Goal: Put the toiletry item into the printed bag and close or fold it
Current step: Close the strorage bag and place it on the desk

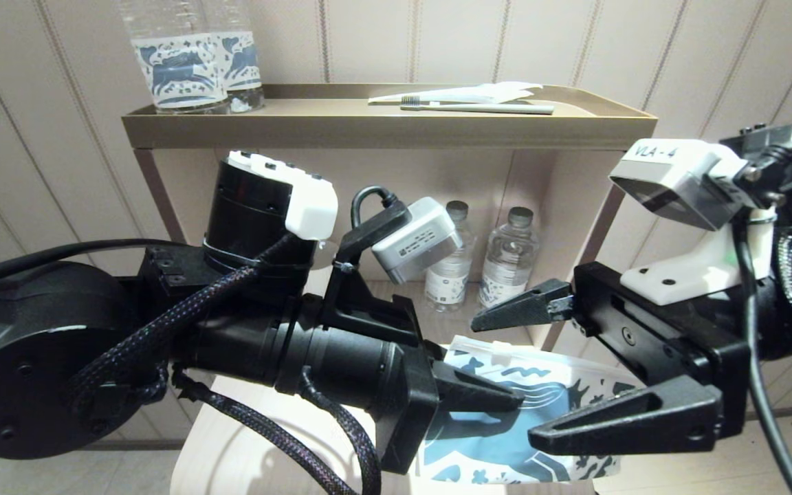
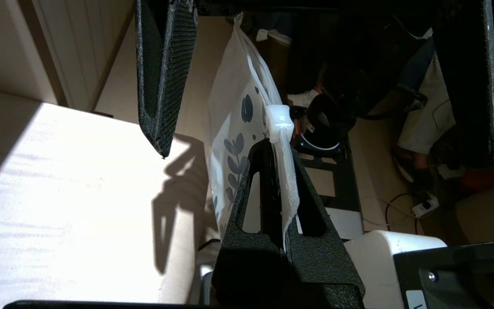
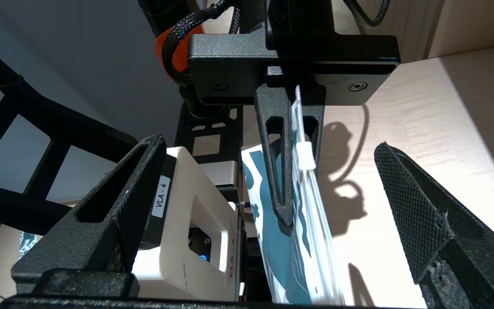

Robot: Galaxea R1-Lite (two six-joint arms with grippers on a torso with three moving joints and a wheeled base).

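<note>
The printed bag [image 1: 554, 392] hangs over the pale surface, white with blue waves. My left gripper [image 1: 516, 402] is shut on its top edge, next to the white slider clip [image 2: 279, 122]. The left wrist view shows the left gripper [image 2: 272, 146] pinching the bag [image 2: 234, 128]. My right gripper [image 1: 502, 378] is open, one finger on each side of the bag and neither touching it. In the right wrist view the right gripper [image 3: 269, 143] straddles the bag [image 3: 307, 240]. A white toothbrush [image 1: 485, 108] lies on the shelf top.
A tan shelf tray [image 1: 368, 127] holds large water bottles [image 1: 183, 62] at its left and a plain white wrapper [image 1: 478, 93] by the toothbrush. Two small bottles [image 1: 506, 258] stand in the compartment below. A pale wooden surface [image 1: 231, 440] lies under the arms.
</note>
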